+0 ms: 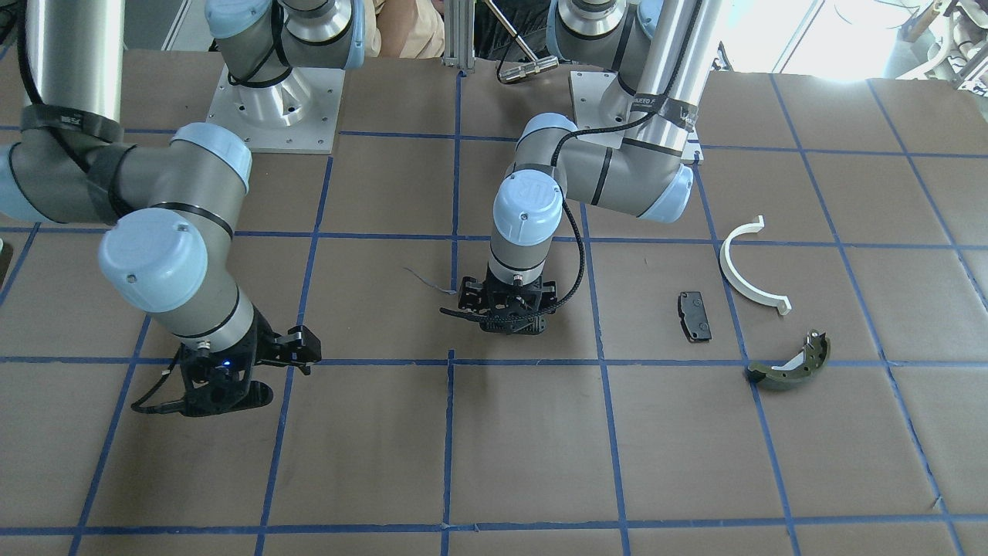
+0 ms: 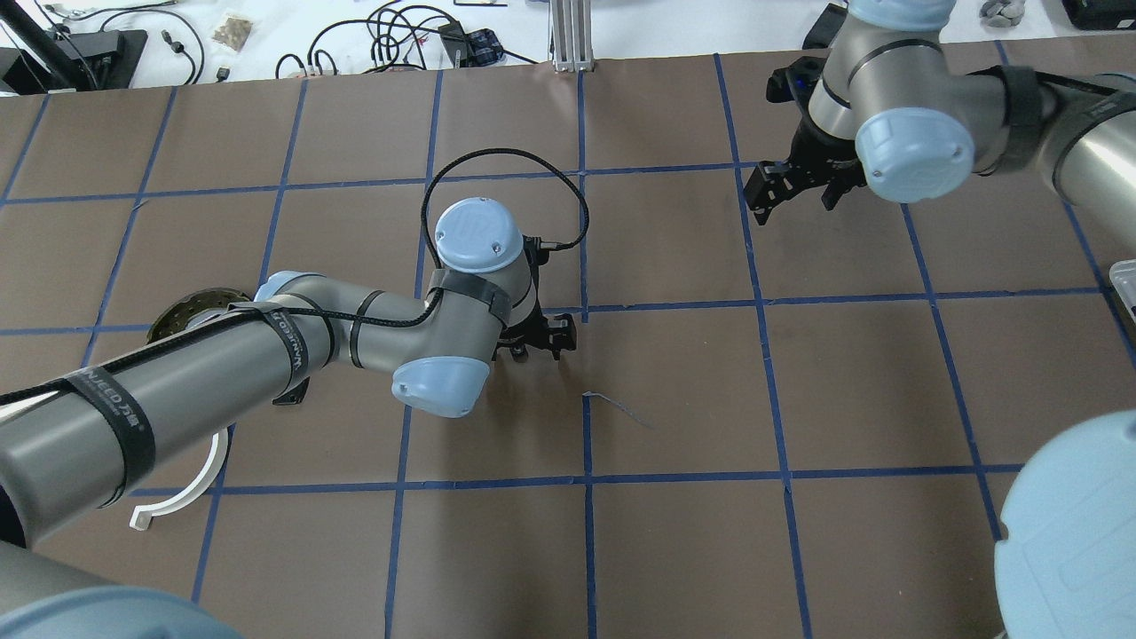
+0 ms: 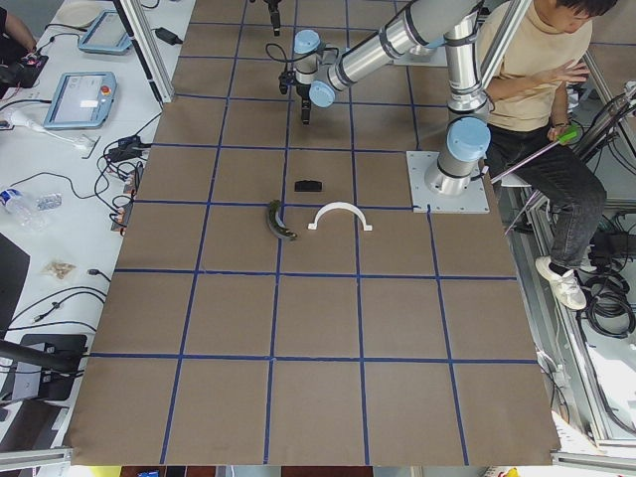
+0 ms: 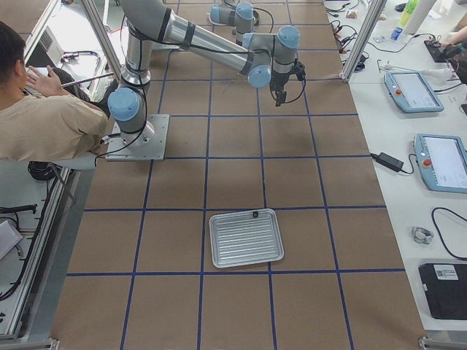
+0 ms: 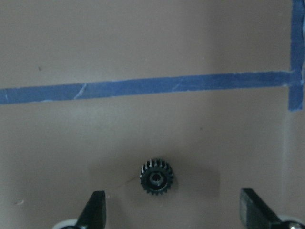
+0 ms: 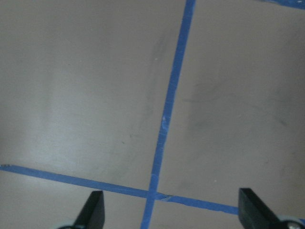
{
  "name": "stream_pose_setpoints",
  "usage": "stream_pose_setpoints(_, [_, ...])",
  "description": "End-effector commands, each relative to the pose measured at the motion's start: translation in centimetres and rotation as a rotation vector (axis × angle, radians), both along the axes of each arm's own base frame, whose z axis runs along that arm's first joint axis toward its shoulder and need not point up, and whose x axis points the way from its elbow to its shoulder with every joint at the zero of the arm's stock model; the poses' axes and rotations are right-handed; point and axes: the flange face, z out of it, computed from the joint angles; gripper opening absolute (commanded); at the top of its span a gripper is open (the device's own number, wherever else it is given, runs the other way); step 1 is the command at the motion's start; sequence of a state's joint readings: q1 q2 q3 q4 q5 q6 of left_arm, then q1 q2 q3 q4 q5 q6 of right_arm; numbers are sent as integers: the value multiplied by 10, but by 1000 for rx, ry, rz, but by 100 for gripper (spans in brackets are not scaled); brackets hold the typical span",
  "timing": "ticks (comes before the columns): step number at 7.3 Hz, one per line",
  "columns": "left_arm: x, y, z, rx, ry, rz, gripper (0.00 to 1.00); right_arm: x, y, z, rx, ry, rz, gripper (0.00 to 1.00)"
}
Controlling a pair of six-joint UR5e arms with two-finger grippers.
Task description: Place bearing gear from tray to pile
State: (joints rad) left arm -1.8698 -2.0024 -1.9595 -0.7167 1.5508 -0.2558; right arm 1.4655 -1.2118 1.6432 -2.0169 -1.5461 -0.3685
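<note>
A small black toothed bearing gear (image 5: 156, 177) lies flat on the brown table, just ahead of and between the fingers of my left gripper (image 5: 172, 204). That gripper is open and hovers low over the table's middle (image 1: 505, 318); its body hides the gear in the outer views. The pile lies apart on my left: a white half-ring (image 1: 752, 266), a black pad (image 1: 694, 315) and an olive brake shoe (image 1: 789, 363). My right gripper (image 1: 231, 382) is open and empty over a blue tape crossing (image 6: 151, 194). The metal tray (image 4: 246, 237) shows in the exterior right view.
A small dark item (image 4: 255, 214) sits at the tray's far rim. A thin wire scrap (image 1: 432, 282) lies near my left gripper. Blue tape divides the table into squares. An operator (image 3: 542, 70) sits behind the arm bases.
</note>
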Motion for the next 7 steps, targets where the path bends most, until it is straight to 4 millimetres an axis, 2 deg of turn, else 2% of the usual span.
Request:
stream_pose_setpoints(1, [-1, -3, 2, -24, 6, 0, 50, -96, 15, 28, 38, 114, 78, 100])
stream_pose_setpoints(2, [-1, -3, 3, -25, 6, 0, 19, -151, 23, 27, 67, 97, 139, 100])
stream_pose_setpoints(3, [-1, -3, 3, -25, 6, 0, 2, -205, 33, 28, 82, 92, 169, 100])
stream_pose_setpoints(5, [1, -2, 3, -29, -6, -4, 0, -291, 55, 29, 85, 80, 385, 100])
stream_pose_setpoints(7, [4, -8, 22, -64, 0, -11, 0, -350, 70, 25, 92, 78, 654, 100])
